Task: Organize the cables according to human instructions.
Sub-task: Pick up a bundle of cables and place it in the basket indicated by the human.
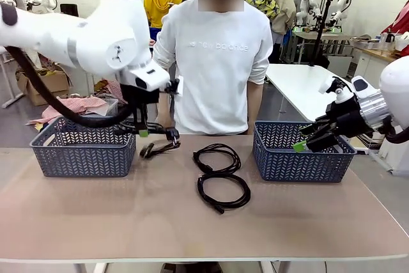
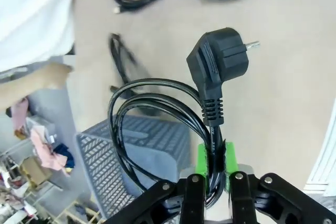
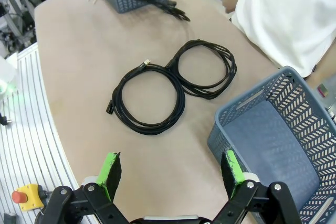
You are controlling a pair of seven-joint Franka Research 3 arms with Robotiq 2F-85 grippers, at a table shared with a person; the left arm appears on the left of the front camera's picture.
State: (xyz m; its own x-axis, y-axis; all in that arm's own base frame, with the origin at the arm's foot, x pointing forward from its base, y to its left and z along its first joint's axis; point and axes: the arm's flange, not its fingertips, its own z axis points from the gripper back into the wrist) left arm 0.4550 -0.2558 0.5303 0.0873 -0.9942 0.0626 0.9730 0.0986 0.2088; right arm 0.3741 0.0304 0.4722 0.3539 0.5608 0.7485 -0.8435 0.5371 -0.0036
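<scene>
Bright, even indoor light leaves only faint, soft shadows on the counter (image 1: 192, 228). Beyond the left hand (image 2: 214, 160), a person's arm (image 2: 31, 85) smears with motion blur. Wrist views bow at their edges.

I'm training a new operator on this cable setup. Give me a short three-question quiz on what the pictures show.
1. True or false: the right gripper is shut.
2. What does the left gripper hold? A) a cable with a plug; B) a cup; C) nothing.
3. Fill in: ___ coils lie side by side in the middle of the table.
Key: 1 false; 2 A; 3 two.
</scene>
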